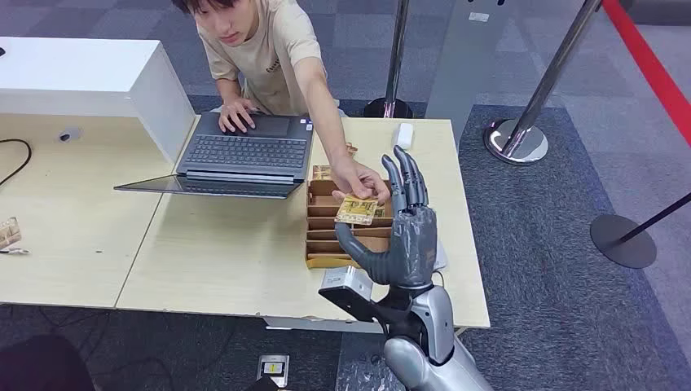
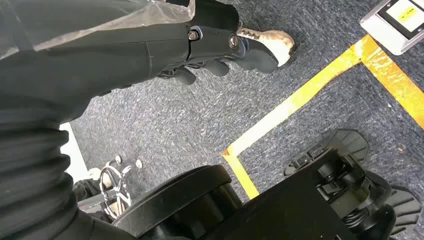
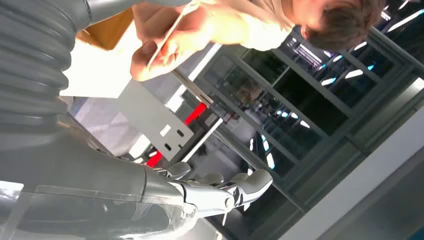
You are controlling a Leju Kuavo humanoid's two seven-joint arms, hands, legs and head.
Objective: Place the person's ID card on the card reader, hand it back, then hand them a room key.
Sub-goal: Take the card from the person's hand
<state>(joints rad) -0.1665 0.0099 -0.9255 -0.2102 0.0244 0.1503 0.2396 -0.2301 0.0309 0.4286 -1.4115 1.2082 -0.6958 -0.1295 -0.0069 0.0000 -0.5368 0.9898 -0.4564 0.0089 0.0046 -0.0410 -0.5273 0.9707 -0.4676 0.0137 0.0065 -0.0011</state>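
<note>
beside the open right hand (image 1: pixel 405 228), a person's hand (image 1: pixel 356 177) holds the card (image 1: pixel 356 210)

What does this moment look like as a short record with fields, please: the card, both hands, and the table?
card: yellowish card held by the person's hand, offered beside the right hand
right hand: raised over the table edge, fingers apart, holding nothing
left hand: hangs low over grey carpet, fingers open, holding nothing
wooden organiser: under the card, on the table
laptop: open, the person's other hand on it
table: light wood
</note>
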